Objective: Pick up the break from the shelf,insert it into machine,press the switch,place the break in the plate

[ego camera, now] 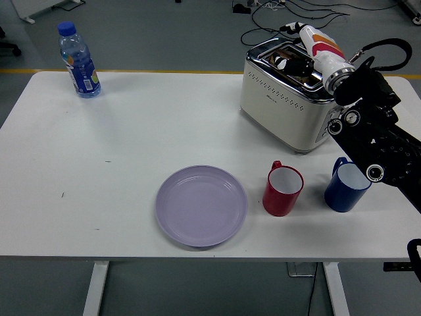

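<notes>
One bread slice [284, 54] sits in the toaster [289, 99]; both cups [283, 189] look empty.

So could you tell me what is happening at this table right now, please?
The robot's right hand is over the top slot of the toaster, reaching for the bread there, which it mostly hides. Whether it has gripped the bread cannot be told. The purple plate sits bare near the front edge, beside a red mug and a blue mug.

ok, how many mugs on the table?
2. Red mug near the front edge, right of the plate. Blue mug to its right, partly covered by the right arm. None seems hidden.
</notes>
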Action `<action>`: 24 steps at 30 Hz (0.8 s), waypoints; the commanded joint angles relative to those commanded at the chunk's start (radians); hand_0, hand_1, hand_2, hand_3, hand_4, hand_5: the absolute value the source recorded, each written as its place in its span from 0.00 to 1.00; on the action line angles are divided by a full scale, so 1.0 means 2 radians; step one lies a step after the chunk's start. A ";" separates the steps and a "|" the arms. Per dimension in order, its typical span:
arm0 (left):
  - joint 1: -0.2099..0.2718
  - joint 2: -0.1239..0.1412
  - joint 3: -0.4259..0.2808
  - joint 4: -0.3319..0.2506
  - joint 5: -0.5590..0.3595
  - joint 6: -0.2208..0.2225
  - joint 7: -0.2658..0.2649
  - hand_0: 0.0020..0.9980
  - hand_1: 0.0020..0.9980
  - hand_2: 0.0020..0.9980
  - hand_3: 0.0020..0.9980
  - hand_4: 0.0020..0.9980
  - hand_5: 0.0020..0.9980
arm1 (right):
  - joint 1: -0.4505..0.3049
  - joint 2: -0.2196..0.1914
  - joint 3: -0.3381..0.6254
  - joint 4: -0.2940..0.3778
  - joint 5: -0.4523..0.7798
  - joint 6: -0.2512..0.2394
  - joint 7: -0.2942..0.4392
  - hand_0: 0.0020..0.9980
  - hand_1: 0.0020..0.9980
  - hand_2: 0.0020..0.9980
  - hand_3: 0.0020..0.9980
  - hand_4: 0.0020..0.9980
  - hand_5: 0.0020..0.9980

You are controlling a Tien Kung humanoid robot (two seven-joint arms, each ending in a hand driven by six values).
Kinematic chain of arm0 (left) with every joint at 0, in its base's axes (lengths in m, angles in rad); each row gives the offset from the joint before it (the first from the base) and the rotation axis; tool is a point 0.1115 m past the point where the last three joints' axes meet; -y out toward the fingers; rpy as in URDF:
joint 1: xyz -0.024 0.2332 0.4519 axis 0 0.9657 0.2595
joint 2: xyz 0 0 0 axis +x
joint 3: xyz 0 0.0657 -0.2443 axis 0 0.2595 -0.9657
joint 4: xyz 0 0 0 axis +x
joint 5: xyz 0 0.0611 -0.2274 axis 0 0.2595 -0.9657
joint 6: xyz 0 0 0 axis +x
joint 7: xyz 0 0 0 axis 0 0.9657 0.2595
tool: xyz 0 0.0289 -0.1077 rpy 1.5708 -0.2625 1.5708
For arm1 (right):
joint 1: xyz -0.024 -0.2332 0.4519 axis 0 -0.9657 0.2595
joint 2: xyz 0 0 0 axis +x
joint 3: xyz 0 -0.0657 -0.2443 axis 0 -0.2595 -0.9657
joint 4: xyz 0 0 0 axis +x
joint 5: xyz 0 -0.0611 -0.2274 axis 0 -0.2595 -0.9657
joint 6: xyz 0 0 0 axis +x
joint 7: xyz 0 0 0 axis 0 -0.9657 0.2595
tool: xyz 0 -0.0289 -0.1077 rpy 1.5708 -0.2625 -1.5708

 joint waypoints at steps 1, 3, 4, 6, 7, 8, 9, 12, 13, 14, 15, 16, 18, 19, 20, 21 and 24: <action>0.000 0.000 0.000 0.000 0.000 0.000 0.000 0.66 0.64 0.64 0.59 0.34 0.94 | 0.001 0.001 -0.001 -0.002 0.000 0.001 0.000 0.82 0.75 0.82 0.83 0.68 0.35; -0.001 0.001 0.005 0.000 -0.006 0.001 -0.001 0.66 0.64 0.64 0.59 0.34 0.94 | 0.005 0.004 -0.008 -0.014 -0.005 0.003 -0.001 0.82 0.75 0.82 0.83 0.68 0.35; -0.001 0.001 0.006 0.000 -0.007 0.001 -0.002 0.66 0.64 0.64 0.59 0.34 0.94 | 0.007 0.005 -0.010 -0.017 -0.006 0.003 -0.001 0.82 0.75 0.82 0.83 0.68 0.35; -0.001 0.002 0.008 0.000 -0.011 0.002 -0.003 0.66 0.64 0.64 0.59 0.34 0.94 | 0.011 0.006 -0.014 -0.026 -0.019 0.003 0.000 0.82 0.75 0.82 0.83 0.68 0.35; -0.001 0.002 0.009 0.000 -0.012 0.002 -0.004 0.66 0.64 0.63 0.59 0.34 0.94 | 0.013 0.006 -0.017 -0.031 -0.023 0.003 0.000 0.82 0.75 0.82 0.84 0.68 0.35; -0.001 0.002 0.010 0.000 -0.013 0.002 -0.004 0.66 0.64 0.63 0.59 0.34 0.94 | 0.014 0.006 -0.019 -0.033 -0.025 0.003 0.000 0.82 0.75 0.82 0.84 0.68 0.35; -0.001 0.003 0.010 0.000 -0.014 0.002 -0.004 0.66 0.64 0.63 0.59 0.34 0.94 | 0.016 0.006 -0.022 -0.038 -0.027 0.003 0.000 0.82 0.75 0.82 0.84 0.68 0.35; -0.001 0.003 0.010 0.000 -0.014 0.002 -0.004 0.66 0.64 0.63 0.59 0.34 0.94 | 0.021 0.010 -0.029 -0.048 -0.031 0.002 0.000 0.82 0.75 0.82 0.84 0.68 0.35; -0.001 0.003 0.010 0.000 -0.013 0.002 -0.004 0.66 0.64 0.63 0.59 0.35 0.94 | 0.022 0.011 -0.031 -0.052 -0.033 0.002 0.000 0.79 0.74 0.79 0.83 0.68 0.35; -0.001 0.003 0.010 0.000 -0.013 0.002 -0.004 0.66 0.64 0.63 0.59 0.35 0.94 | 0.024 0.013 -0.033 -0.057 -0.035 0.000 0.000 0.79 0.74 0.79 0.83 0.68 0.35; -0.002 0.003 0.011 0.000 -0.014 0.002 -0.004 0.66 0.64 0.63 0.59 0.35 0.94 | 0.026 0.015 -0.034 -0.061 -0.036 -0.002 0.001 0.79 0.74 0.79 0.83 0.68 0.35; -0.002 0.003 0.011 0.000 -0.014 0.002 -0.005 0.66 0.64 0.63 0.59 0.35 0.94 | 0.028 0.017 -0.035 -0.065 -0.038 -0.004 0.001 0.79 0.74 0.79 0.83 0.68 0.35; -0.002 0.003 0.014 0.000 -0.018 0.002 -0.005 0.66 0.64 0.63 0.59 0.35 0.94 | 0.032 0.022 -0.038 -0.075 -0.041 -0.008 0.002 0.79 0.74 0.79 0.83 0.68 0.35; -0.002 0.003 0.014 0.000 -0.017 0.002 -0.005 0.66 0.64 0.63 0.59 0.34 0.94 | 0.035 0.025 -0.039 -0.081 -0.046 -0.011 0.002 0.70 0.67 0.70 0.77 0.67 0.35; -0.001 0.004 0.014 0.000 -0.017 0.002 -0.005 0.66 0.64 0.63 0.59 0.34 0.94 | 0.037 0.028 -0.039 -0.086 -0.050 -0.014 0.002 0.70 0.67 0.70 0.77 0.67 0.35; -0.001 0.004 0.014 0.000 -0.017 0.002 -0.005 0.66 0.64 0.63 0.59 0.34 0.94 | 0.040 0.031 -0.040 -0.093 -0.060 -0.018 0.003 0.70 0.67 0.70 0.77 0.67 0.35; -0.001 0.004 0.015 0.000 -0.017 0.003 -0.005 0.66 0.64 0.63 0.59 0.34 0.94 | 0.046 0.035 -0.046 -0.106 -0.074 -0.020 0.002 0.70 0.67 0.70 0.77 0.67 0.35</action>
